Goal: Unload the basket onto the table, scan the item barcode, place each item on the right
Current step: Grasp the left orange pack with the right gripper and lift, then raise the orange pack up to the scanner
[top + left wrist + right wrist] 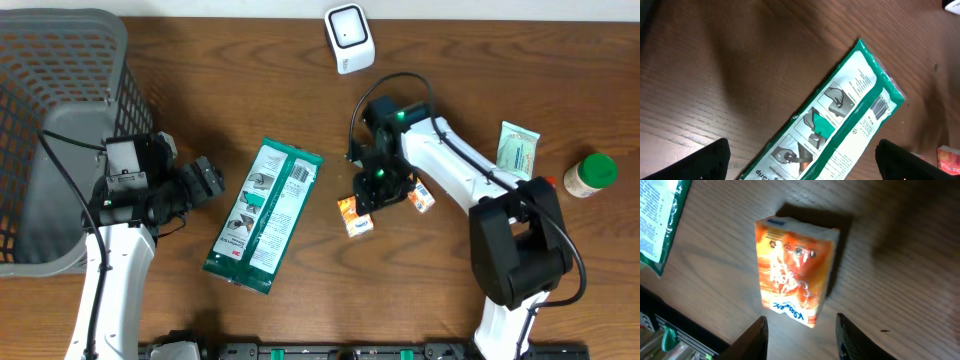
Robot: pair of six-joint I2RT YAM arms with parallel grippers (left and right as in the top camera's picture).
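A white barcode scanner [348,38] stands at the back of the table. An orange tissue pack [792,277] lies flat on the wood. My right gripper [801,326] is low over the pack, partly open and closing. In the overhead view my right gripper [380,185] hangs over small orange packs [358,222]. A long green and white packet [265,215] lies left of centre, its barcode [881,106] facing up. My left gripper [802,152] is wide open above that packet, one finger at each side and clear of it.
A grey mesh basket [60,100] fills the far left. At the right lie a pale green sachet [518,150] and a jar with a green lid [590,175]. Another small orange pack [421,197] lies by the right arm.
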